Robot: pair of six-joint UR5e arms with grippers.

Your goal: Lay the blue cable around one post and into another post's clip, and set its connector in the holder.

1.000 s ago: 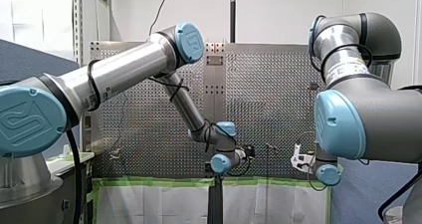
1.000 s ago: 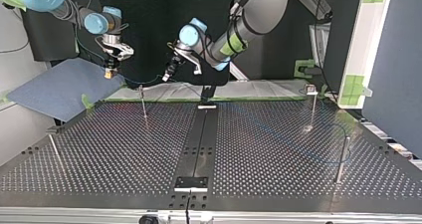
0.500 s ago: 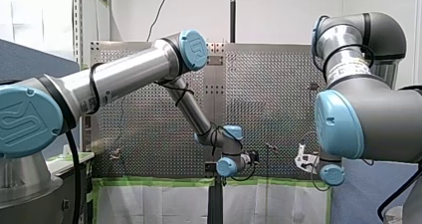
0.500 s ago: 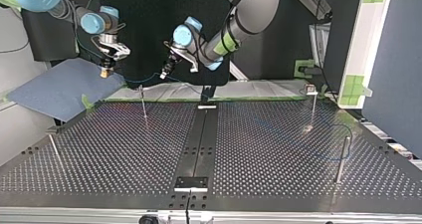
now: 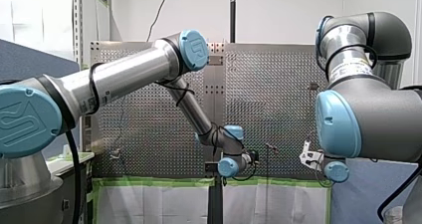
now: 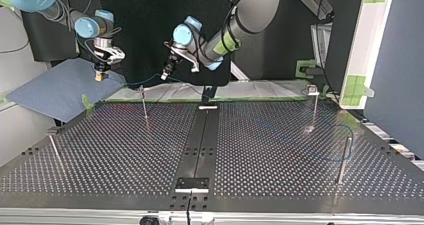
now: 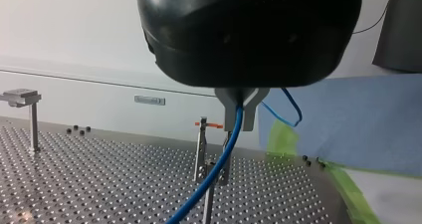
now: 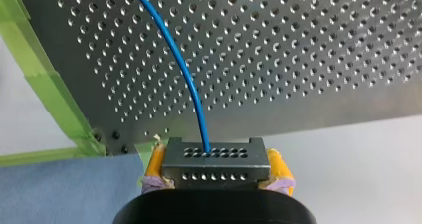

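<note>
Top view, 10 o'clock: my right gripper point(image 6: 101, 75) hangs past the table's point(image 6: 125, 150) far edge, its yellow pads point(image 8: 276, 165) clamped on the connector point(image 8: 215, 160). The blue cable point(image 6: 145, 80) runs from there to my left gripper point(image 6: 165, 75) at 11 o'clock, whose metal fingers are pinched shut on it, with a clip post point(image 6: 144, 105) at its 7 o'clock. The rest of the cable trails across the table and loops near the end post point(image 6: 342, 160) at 3 o'clock.

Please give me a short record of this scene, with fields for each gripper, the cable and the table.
Left gripper: shut on the blue cable
Right gripper: yellow pads clamp the connector
Cable: leaves the connector's face and runs over the table
Table: perforated metal, several upright posts
Connector: held off the table
</note>
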